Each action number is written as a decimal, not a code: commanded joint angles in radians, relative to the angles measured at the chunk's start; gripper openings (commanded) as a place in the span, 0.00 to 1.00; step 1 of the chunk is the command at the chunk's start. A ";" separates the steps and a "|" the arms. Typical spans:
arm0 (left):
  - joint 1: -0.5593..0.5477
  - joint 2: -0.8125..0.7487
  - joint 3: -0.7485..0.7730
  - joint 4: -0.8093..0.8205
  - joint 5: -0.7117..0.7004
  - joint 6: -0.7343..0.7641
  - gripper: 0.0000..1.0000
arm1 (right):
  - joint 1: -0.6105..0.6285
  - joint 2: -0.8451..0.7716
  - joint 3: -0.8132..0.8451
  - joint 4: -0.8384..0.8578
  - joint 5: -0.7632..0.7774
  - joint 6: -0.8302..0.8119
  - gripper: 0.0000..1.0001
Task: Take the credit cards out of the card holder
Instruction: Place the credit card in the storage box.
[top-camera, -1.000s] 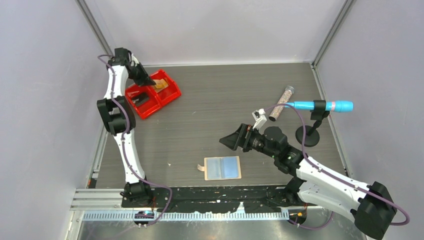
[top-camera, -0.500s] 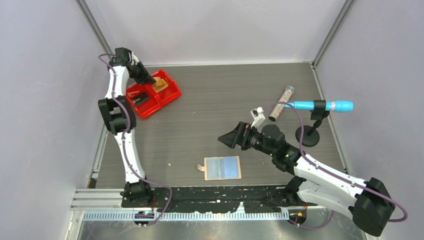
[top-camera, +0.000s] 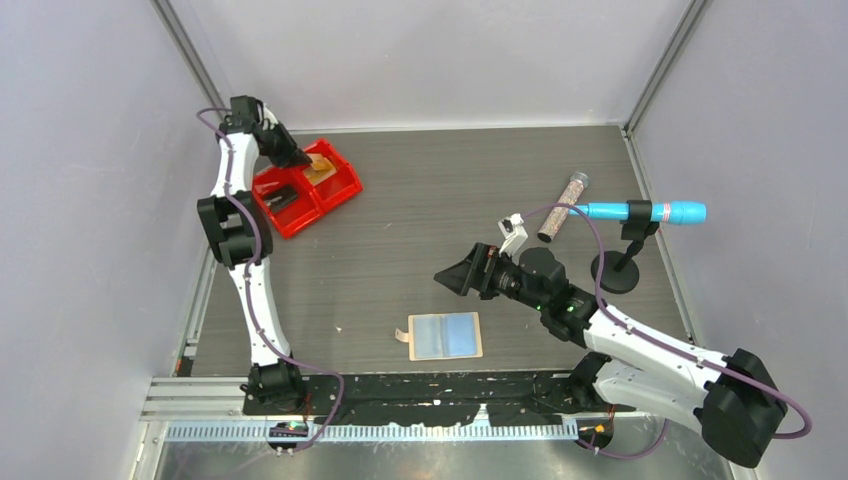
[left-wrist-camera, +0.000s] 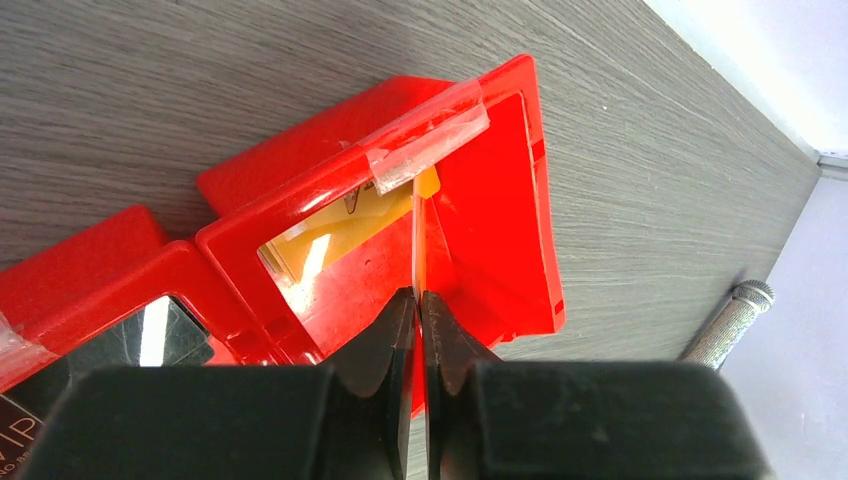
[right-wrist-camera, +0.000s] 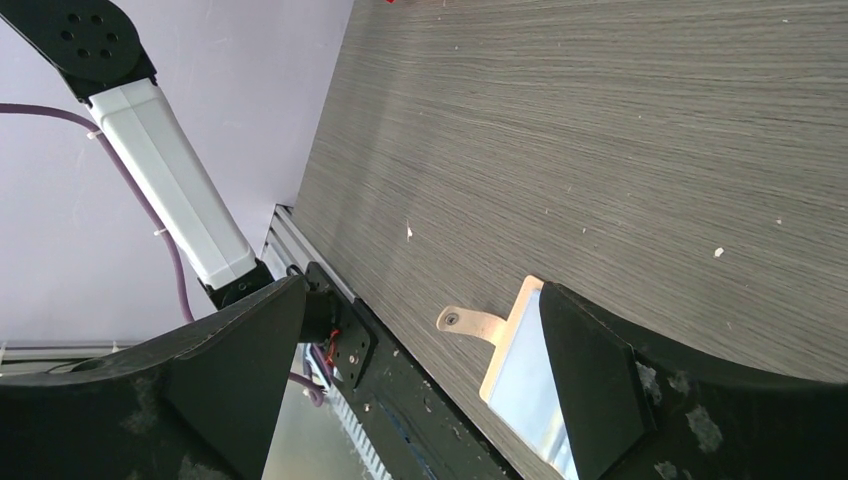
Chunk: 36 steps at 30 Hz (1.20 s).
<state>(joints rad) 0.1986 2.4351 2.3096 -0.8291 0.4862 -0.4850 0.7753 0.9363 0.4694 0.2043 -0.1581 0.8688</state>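
From overhead I see the card holder (top-camera: 445, 336) lying spread open on the table (top-camera: 420, 200) close to the near edge, blue-grey panels up, its snap tab pointing left. My left gripper (top-camera: 290, 155) hangs over the red bin (top-camera: 335, 192) in the far left corner, well apart from the holder. My right gripper (top-camera: 448, 278) floats above the middle of the table, just beyond the holder and to its right, touching nothing. A glittery tube (top-camera: 562, 207) lies at the far right beside a blue pen (top-camera: 645, 211) on a black stand (top-camera: 612, 272). On the left wrist camera the jaws are almost together, pinching a thin credit card (left-wrist-camera: 416, 240) that I see edge-on, upright above the bin's right compartment, where a yellow card (left-wrist-camera: 330, 235) lies flat; something dark and shiny (left-wrist-camera: 150, 335) sits in the other compartment, and clear tape (left-wrist-camera: 430, 135) is stuck to the rim. On the right wrist camera the fingers (right-wrist-camera: 590, 380) stand wide apart with nothing between them, and the holder's left end and tab show between them on the table below, by the near edge.
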 joint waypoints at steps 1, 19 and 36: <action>0.010 0.006 0.045 0.051 -0.003 -0.001 0.10 | -0.005 0.007 0.050 0.041 0.013 -0.008 0.95; 0.034 -0.039 0.050 0.049 -0.002 -0.022 0.22 | -0.008 -0.039 0.049 -0.004 0.017 -0.007 0.95; 0.032 -0.261 -0.071 0.015 0.072 -0.017 0.28 | -0.008 -0.083 0.090 -0.172 0.031 -0.063 0.96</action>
<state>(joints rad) 0.2317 2.3436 2.2784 -0.8135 0.5121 -0.5018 0.7704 0.8822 0.4953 0.0879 -0.1501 0.8505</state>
